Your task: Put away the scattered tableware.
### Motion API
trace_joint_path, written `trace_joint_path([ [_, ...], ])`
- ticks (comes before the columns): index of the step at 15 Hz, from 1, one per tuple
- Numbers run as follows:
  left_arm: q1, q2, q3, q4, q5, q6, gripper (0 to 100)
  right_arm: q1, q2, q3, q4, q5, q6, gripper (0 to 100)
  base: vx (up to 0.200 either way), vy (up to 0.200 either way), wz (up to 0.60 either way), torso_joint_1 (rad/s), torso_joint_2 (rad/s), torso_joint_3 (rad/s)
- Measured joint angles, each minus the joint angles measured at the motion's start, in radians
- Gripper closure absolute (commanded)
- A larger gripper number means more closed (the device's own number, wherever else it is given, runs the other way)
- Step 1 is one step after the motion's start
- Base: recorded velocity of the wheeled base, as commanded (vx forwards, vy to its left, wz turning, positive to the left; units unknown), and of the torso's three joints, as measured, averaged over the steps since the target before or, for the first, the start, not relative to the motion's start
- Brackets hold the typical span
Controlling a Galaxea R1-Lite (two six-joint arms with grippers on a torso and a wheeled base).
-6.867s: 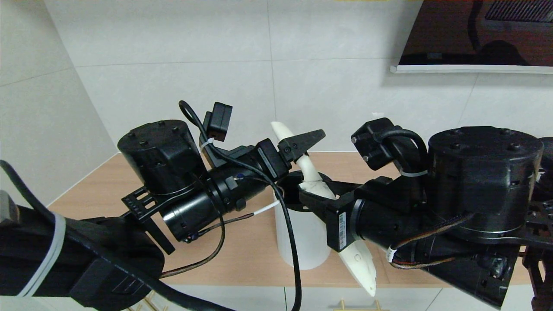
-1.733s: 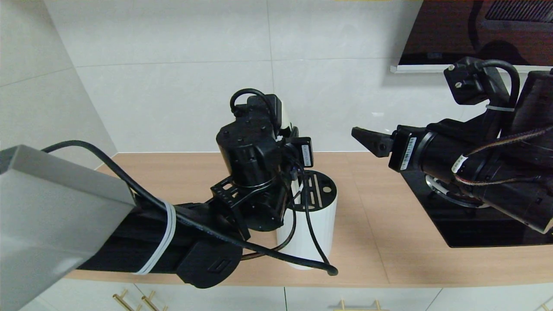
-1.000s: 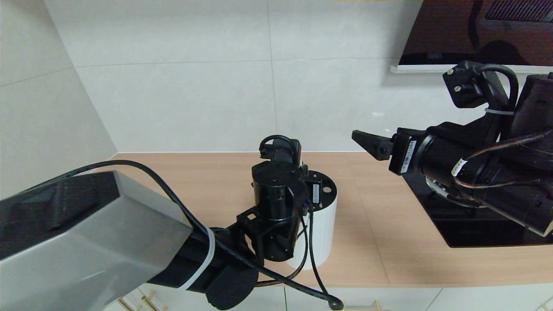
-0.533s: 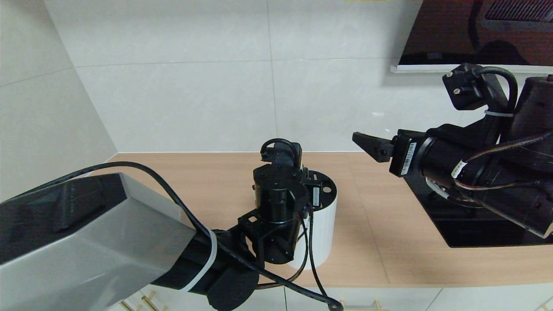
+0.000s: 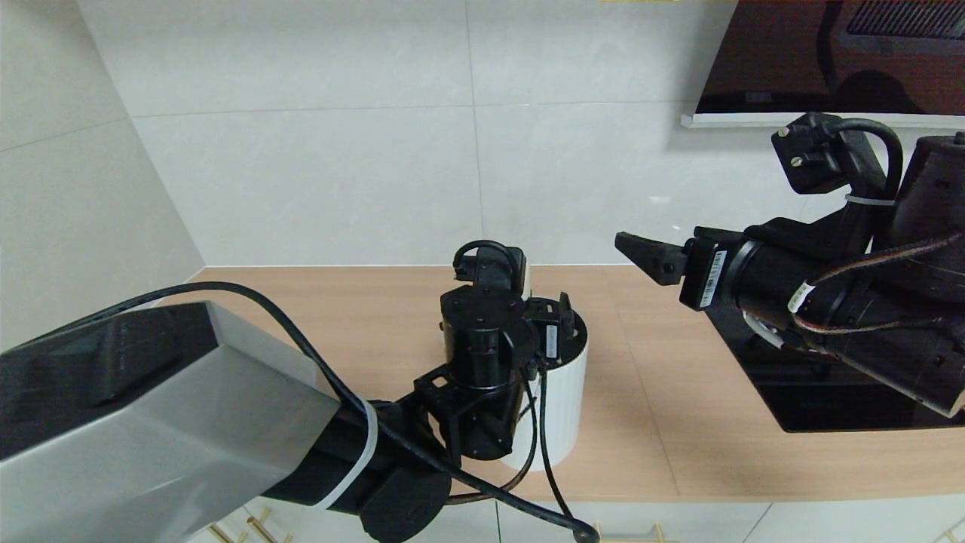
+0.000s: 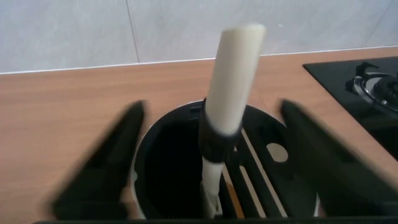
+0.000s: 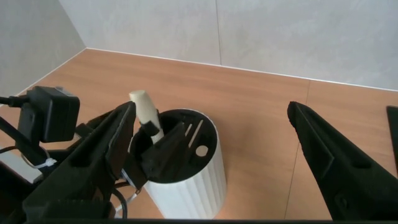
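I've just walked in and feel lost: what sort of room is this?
Probably a kitchen: a light wooden countertop against white wall tiles, a black hob set into it, and a white ribbed utensil holder with a cream-handled utensil standing in it.

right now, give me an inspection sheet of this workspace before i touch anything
surface: wooden countertop
job's things: cream-handled utensil stands in the white holder, handle poking up
clutter: nothing seen
grippers: left gripper open, fingers either side of the utensil handle, not touching; right gripper open, off to the holder's right, holding nothing
cables: black cable runs along the left arm and hangs before the holder
surroundings: white tiled wall, black cooktop, dark hood
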Motion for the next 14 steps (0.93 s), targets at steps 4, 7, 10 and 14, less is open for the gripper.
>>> trace_joint_path([
  [4, 0.014, -0.054, 0.006, -0.001, -0.007, -0.025, 0, 0.000, -0.012, 0.003, 0.006, 0.006, 0.001, 0, 0.000, 0.000, 0.00, 0.000, 0.00, 0.000],
  [7, 0.056, -0.221, 0.058, 0.005, -0.105, -0.035, 0, -0.001, -0.050, 0.008, 0.035, -0.002, -0.024, 0, 0.000, 0.000, 0.00, 0.000, 0.00, 0.000],
  [10, 0.129, -0.444, 0.132, 0.081, -0.226, -0.036, 0, -0.028, -0.124, 0.062, 0.045, -0.019, -0.109, 0, 0.000, 0.000, 0.00, 0.000, 0.00, 0.000],
  [14, 0.279, -0.742, 0.257, 0.227, -0.278, -0.038, 0, -0.081, -0.324, 0.185, 0.049, -0.018, -0.133, 0, 0.000, 0.000, 0.00, 0.000, 0.00, 0.000],
])
